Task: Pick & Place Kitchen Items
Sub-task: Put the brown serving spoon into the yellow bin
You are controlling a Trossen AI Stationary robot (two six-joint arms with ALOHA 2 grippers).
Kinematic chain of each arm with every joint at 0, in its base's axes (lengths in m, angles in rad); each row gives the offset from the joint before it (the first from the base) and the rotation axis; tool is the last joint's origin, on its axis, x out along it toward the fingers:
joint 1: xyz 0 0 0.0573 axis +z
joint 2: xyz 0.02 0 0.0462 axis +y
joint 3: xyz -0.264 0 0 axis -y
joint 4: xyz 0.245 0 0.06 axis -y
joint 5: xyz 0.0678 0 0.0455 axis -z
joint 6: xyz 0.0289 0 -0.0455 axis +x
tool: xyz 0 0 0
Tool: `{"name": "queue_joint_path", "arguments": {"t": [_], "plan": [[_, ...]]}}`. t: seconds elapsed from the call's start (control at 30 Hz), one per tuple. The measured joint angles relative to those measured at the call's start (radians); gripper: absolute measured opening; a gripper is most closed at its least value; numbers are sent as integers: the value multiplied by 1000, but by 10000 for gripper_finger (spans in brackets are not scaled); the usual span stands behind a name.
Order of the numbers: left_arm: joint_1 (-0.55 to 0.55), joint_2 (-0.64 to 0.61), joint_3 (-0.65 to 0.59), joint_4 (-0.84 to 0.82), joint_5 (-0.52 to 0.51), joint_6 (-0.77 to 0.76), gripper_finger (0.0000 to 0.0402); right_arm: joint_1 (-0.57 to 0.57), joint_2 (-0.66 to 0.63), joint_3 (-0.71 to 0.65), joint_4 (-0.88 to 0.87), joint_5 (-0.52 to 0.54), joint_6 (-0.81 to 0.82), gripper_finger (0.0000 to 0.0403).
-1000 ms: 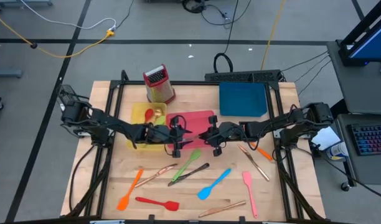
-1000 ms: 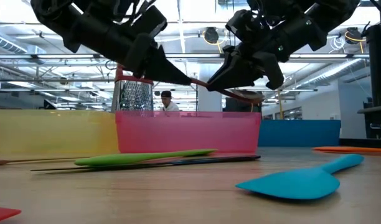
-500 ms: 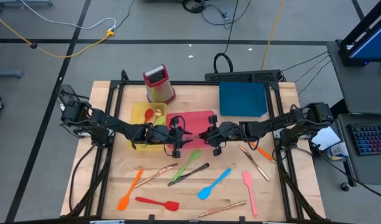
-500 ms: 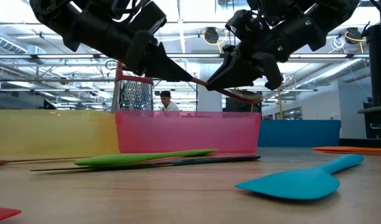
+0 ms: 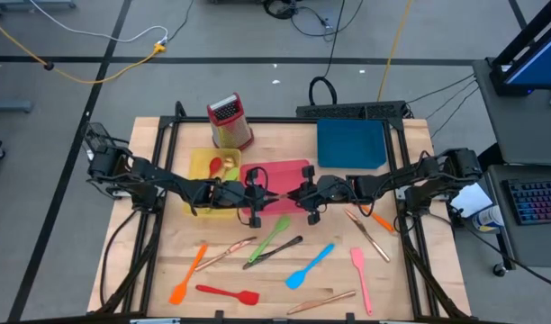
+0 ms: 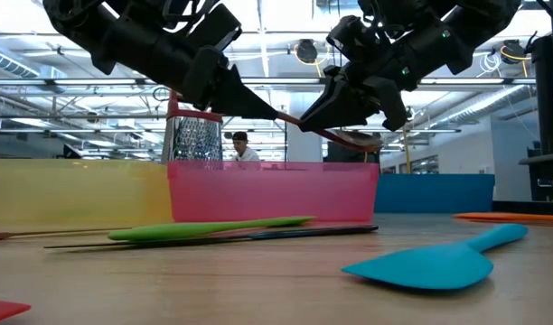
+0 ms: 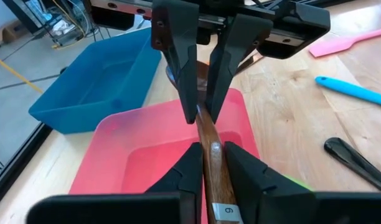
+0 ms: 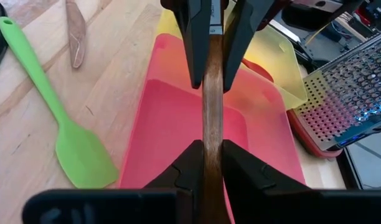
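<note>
I have both sets of fingers clamped on one wooden utensil [image 7: 212,165]: left gripper [image 5: 259,195] and right gripper [image 5: 298,194] face each other, its long axis running between them, tilted above the pink tray [image 5: 298,167].

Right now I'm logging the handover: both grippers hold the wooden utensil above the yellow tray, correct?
Not quite. Both the left gripper and the right gripper do hold the wooden utensil, but it hangs above the pink tray, not the yellow tray beside it. The left wrist view shows this.
</note>
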Motion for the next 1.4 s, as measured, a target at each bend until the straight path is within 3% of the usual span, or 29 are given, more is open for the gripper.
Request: {"name": "queue_joint_path", "arguments": {"t": [0.1, 0.3, 0.5, 0.6, 0.97, 1.4], "plan": [[0, 0, 0, 0, 1, 0, 63, 0, 0, 0, 3, -1, 0, 49], [0, 1, 1, -2, 5, -10, 46, 2, -1, 2, 40, 5, 4, 75], [0, 1, 1, -31, -83, -28, 47, 21, -1, 3, 131, 196, -13, 111], [-6, 1, 1, -33, -126, -42, 55, 29, -1, 3, 140, 236, -21, 121], [-66, -52, 3, -112, -362, -158, 55, 35, -28, 3, 111, 234, 43, 110], [-225, -262, 0, -413, -676, -413, 51, 49, -173, 1, -111, 230, 140, 93]]}}
